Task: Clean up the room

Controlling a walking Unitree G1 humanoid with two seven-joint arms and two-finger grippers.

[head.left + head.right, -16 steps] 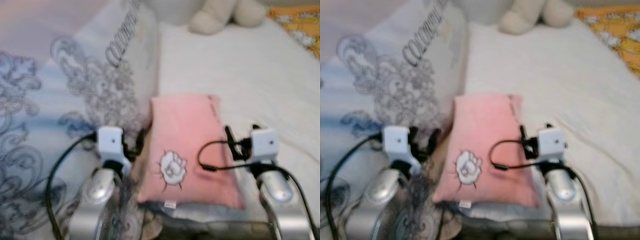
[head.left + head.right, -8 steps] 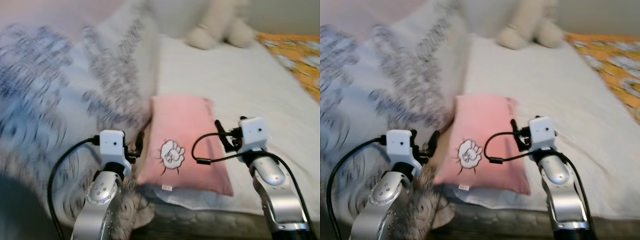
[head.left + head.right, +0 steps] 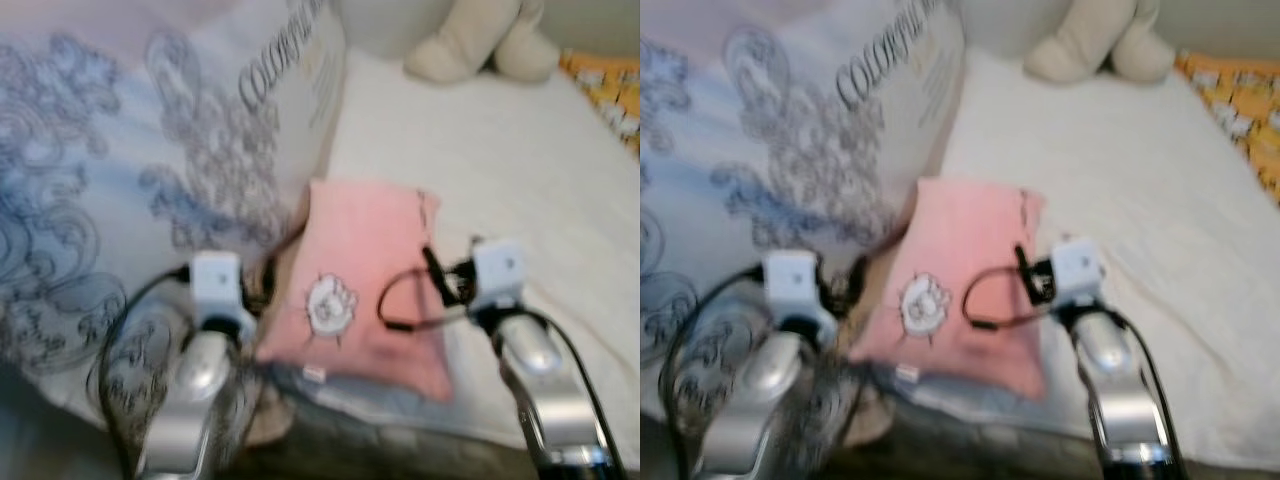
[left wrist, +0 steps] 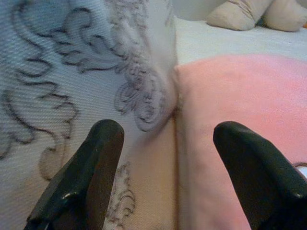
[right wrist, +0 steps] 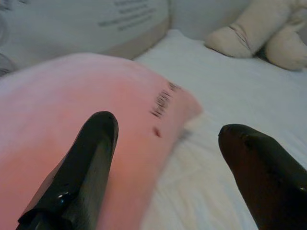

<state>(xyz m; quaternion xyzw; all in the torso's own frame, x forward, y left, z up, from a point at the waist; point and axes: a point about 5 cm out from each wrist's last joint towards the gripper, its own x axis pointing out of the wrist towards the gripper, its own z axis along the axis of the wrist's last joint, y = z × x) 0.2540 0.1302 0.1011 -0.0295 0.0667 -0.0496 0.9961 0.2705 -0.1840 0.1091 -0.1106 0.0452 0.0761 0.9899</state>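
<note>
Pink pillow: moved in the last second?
No. The pink pillow still lies with its left edge against the patterned pillow, as before; the shift across the frame is camera motion.

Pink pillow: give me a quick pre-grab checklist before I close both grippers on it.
1. Left gripper open: ok.
2. Right gripper open: ok.
3. Grippers flank the pink pillow, one on each long side: ok.
4. Left gripper clear of the patterned duvet: not ok; one finger lies over the duvet, so it may catch it too.
5. Pillow free of load: ok; the plush toy sits well beyond it.
6. Image sharp enough for depth: cannot tell; head views are blurred.
</note>
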